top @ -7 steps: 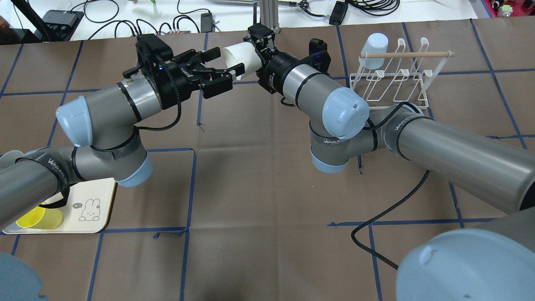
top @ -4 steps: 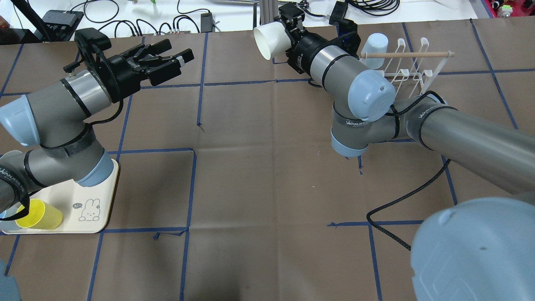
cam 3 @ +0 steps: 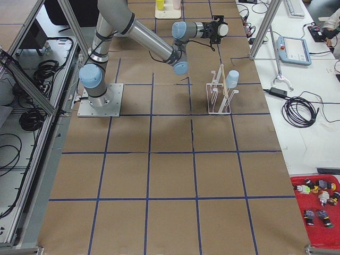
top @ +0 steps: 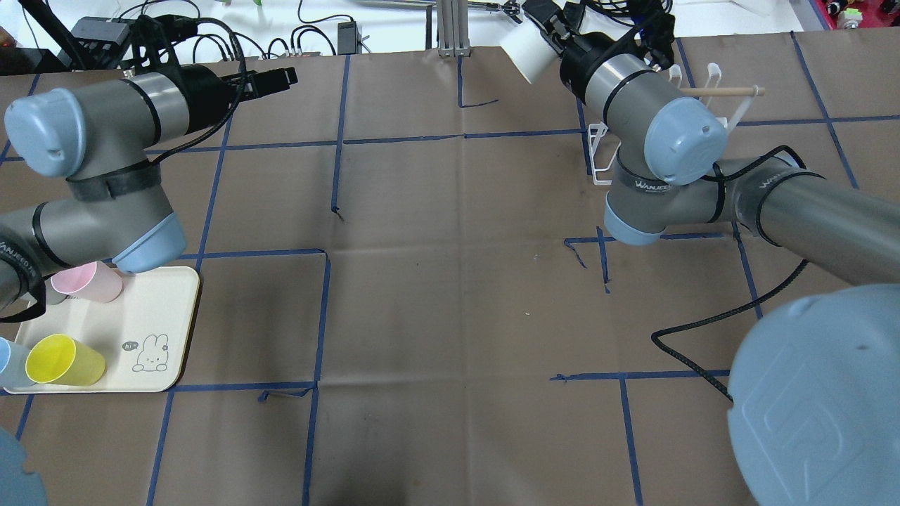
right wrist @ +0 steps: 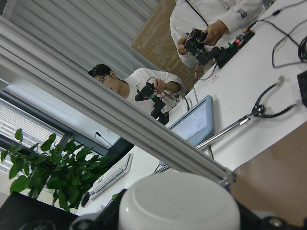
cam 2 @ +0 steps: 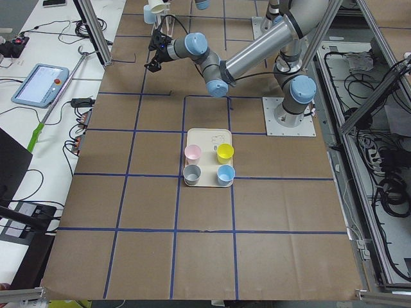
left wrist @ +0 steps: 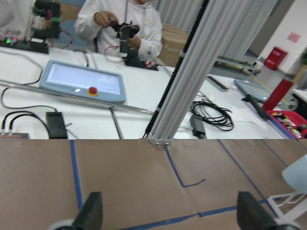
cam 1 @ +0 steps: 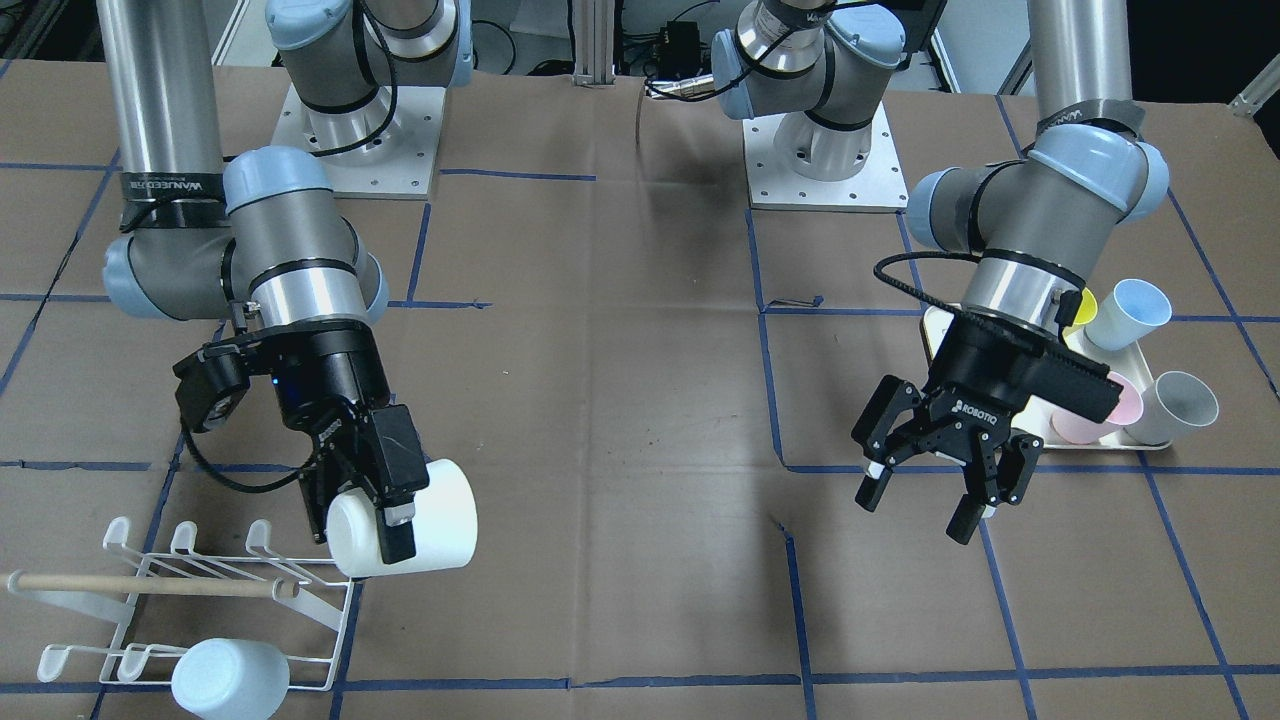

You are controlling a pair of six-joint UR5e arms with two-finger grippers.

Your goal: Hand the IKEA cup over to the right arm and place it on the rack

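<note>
My right gripper (cam 1: 365,535) is shut on the white IKEA cup (cam 1: 435,525) and holds it on its side above the table, just beside the near corner of the white wire rack (cam 1: 150,600). In the overhead view the cup (top: 524,48) is left of the rack's wooden dowel (top: 724,91). The right wrist view shows the cup's base (right wrist: 180,203) between the fingers. My left gripper (cam 1: 920,505) is open and empty, apart from the cup, near the cream tray (cam 1: 1095,445). The left wrist view shows its fingertips (left wrist: 91,213) spread over bare table.
A pale blue cup (cam 1: 230,680) hangs on the rack's far end. The cream tray (top: 162,316) holds yellow (top: 63,360), pink (top: 88,281), blue and grey cups. A black cable (top: 696,330) hangs from my right arm above the table. Operators sit beyond the table's edge.
My right arm has swung right with the white cup, from the table's middle to the rack. My left arm, open, has drawn back to the left.
</note>
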